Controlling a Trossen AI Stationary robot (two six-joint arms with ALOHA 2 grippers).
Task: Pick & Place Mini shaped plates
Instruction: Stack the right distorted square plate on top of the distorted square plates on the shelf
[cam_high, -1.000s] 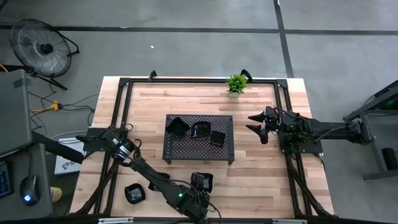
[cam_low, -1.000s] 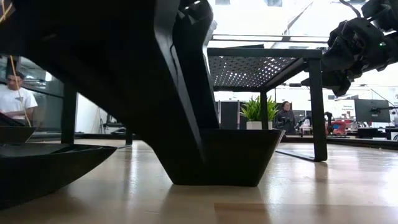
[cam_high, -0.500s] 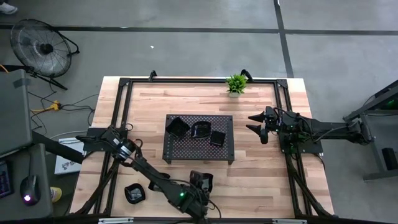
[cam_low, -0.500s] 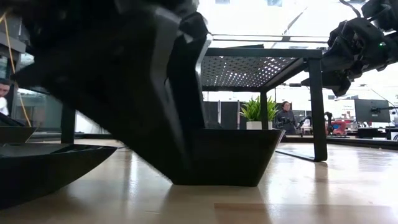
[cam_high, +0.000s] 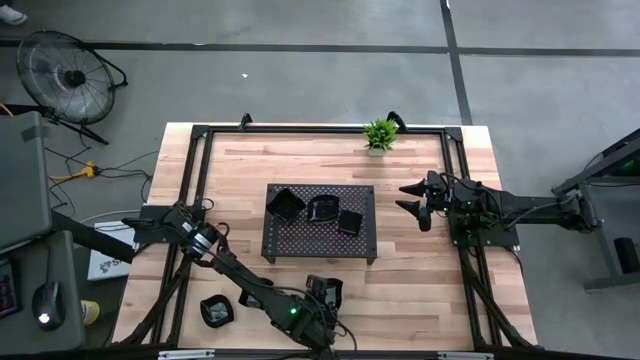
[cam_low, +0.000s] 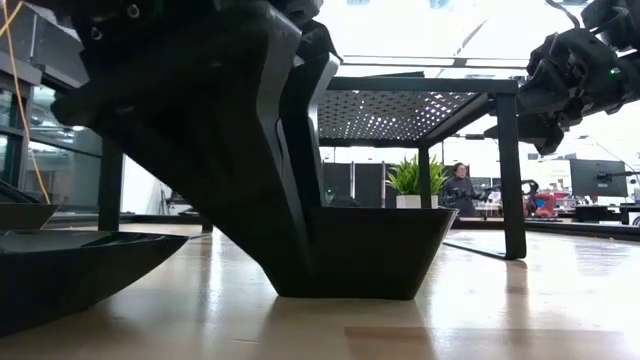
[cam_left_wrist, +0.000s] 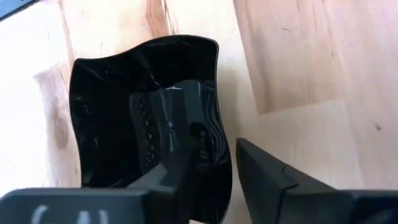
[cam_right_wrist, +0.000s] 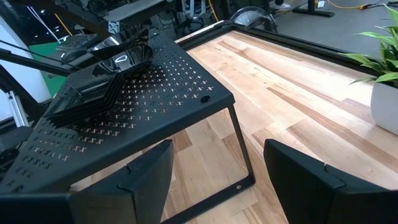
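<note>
My left gripper (cam_left_wrist: 233, 168) straddles the rim of a glossy black wavy-edged mini plate (cam_left_wrist: 146, 118) near the table's front edge, fingers apart, not yet pinching. Right gripper (cam_high: 413, 200) idles open beside the perforated black tray (cam_high: 320, 240), bare wood all round.

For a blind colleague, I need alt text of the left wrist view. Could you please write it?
A glossy black wavy-rimmed dish lies on the light wooden table, with the left gripper astride its right rim: one finger inside the dish, the other outside over the wood.
</note>
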